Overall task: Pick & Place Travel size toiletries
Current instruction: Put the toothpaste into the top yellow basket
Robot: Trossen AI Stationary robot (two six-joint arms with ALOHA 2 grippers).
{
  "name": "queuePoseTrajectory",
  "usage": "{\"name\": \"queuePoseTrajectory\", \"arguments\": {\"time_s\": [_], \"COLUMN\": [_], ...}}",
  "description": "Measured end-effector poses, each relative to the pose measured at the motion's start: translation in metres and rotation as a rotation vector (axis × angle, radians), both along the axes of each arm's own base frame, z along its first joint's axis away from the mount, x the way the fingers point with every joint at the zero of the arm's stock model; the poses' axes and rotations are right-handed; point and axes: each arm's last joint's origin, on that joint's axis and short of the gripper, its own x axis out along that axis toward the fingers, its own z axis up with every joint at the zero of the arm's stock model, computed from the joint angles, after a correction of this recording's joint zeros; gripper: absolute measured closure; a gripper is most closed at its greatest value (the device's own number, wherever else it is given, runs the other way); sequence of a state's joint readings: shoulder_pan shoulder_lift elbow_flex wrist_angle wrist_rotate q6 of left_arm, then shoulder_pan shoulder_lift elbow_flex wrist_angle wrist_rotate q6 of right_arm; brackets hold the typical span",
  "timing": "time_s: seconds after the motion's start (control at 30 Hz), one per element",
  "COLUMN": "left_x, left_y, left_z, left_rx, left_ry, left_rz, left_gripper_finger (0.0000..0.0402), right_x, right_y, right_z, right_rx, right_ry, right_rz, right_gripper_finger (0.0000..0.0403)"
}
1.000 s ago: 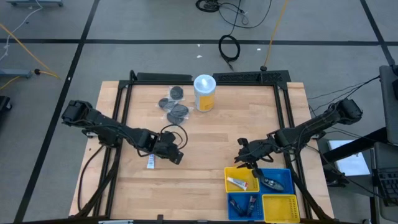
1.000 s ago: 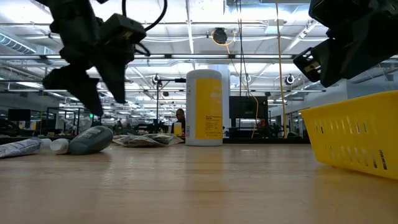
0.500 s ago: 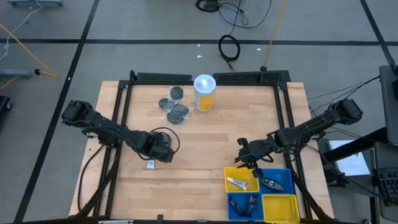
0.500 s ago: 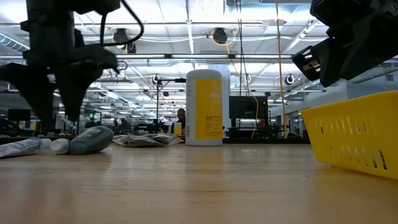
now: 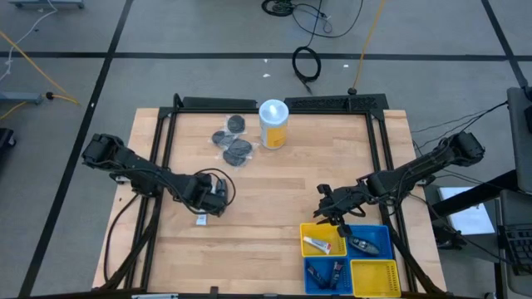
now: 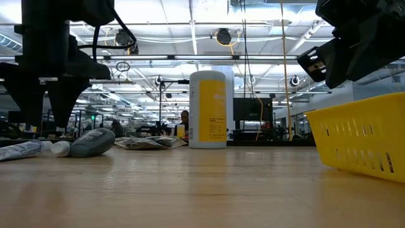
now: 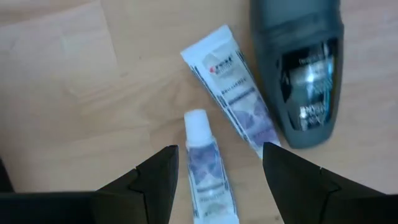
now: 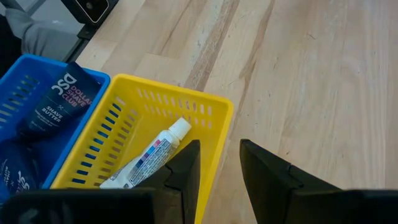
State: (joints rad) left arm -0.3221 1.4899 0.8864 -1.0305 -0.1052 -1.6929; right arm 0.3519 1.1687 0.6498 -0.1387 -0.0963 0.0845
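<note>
Two small white tubes [image 7: 233,93] [image 7: 208,177] and a dark grey bottle [image 7: 301,68] lie flat on the wood, left of the table's middle. My left gripper [image 7: 217,180] hangs open above them, pointing down, with a finger on either side of the smaller tube and clear of it. In the low view the left gripper [image 6: 47,123] stands above the tubes [image 6: 19,150] and the bottle [image 6: 92,142]. My right gripper [image 8: 219,168] is open and empty, hovering by the yellow basket's rim [image 8: 211,106]. That basket holds a white tube [image 8: 146,158].
Grey flat packets [image 5: 233,141] lie beside the tall yellow-and-white canister [image 5: 273,123] at the far side. Several yellow and blue baskets [image 5: 374,276] sit at the near right corner; one blue basket holds dark sachets [image 8: 53,102]. Bare wood lies between the two grippers.
My left gripper has moved toward the table's left edge, sunk a little, and turned until its fingers point straight down over the tubes. It has stayed open. The tubes and the bottle have not moved.
</note>
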Motion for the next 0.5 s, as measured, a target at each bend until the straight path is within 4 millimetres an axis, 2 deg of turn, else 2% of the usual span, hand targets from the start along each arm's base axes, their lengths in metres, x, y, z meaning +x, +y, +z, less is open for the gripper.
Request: {"name": "queuePoseTrajectory", "arguments": {"time_s": [0.27,0.5], "left_x": [-0.012,-0.013], "left_y": [0.003,0.005], "left_z": [-0.019,-0.021], "left_rx": [-0.007,0.025], "left_ry": [0.044,0.039], "left_rz": [0.022,0.030], "left_gripper_finger": [0.0172,0.0172], "right_x": [0.000,0.000], "right_y": [0.000,0.000], "right_z": [0.000,0.000], "right_rx": [0.004,0.005], "right_ry": [0.002,0.002], "right_rz": [-0.004,-0.004], "right_gripper_finger": [0.0298,0.0298]}}
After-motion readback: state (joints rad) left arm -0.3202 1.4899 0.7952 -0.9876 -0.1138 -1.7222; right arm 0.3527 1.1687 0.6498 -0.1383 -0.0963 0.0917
